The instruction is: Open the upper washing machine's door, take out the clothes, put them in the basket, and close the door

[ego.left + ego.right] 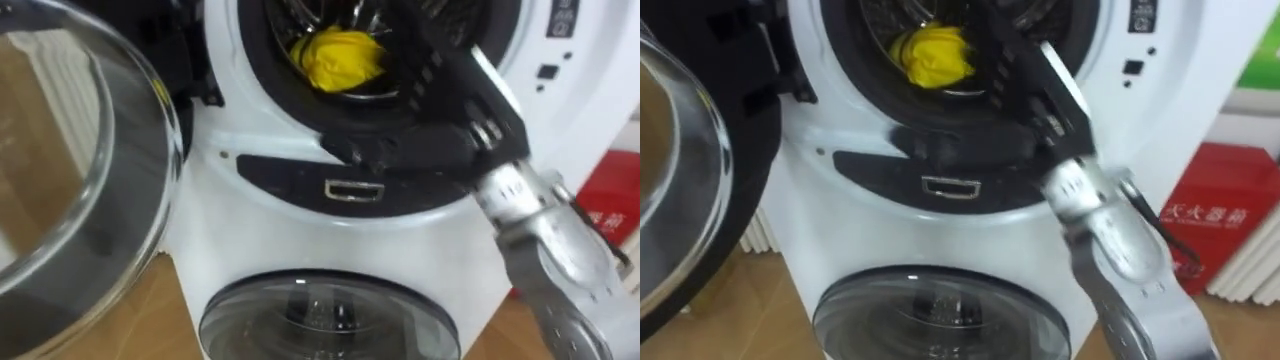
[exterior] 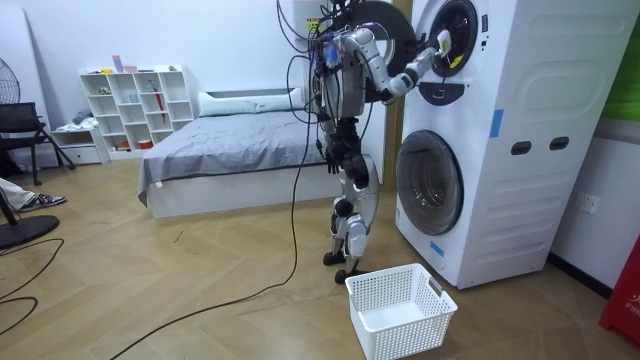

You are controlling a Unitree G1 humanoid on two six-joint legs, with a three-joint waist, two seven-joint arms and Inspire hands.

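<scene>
A crumpled yellow cloth [image 1: 338, 58] lies at the front of the upper washing machine's drum [image 1: 300, 20], whose round opening [image 1: 855, 70] stands uncovered. My right hand [image 1: 462, 95] comes up from the lower right on its silver forearm and reaches over the drum's rim, just right of the cloth. Its fingertips are lost in the dark drum. In the room view I stand upright facing the stacked machines, with that hand [image 2: 425, 55] raised to the upper drum, where the yellow cloth [image 2: 443, 41] shows.
The upper machine's glass door [image 1: 80, 150] hangs open at my left. Below is the lower machine's shut round door [image 1: 330, 310]. A white laundry basket [image 2: 400, 310] stands on the floor by my feet. A red object [image 1: 1215, 210] is at the right.
</scene>
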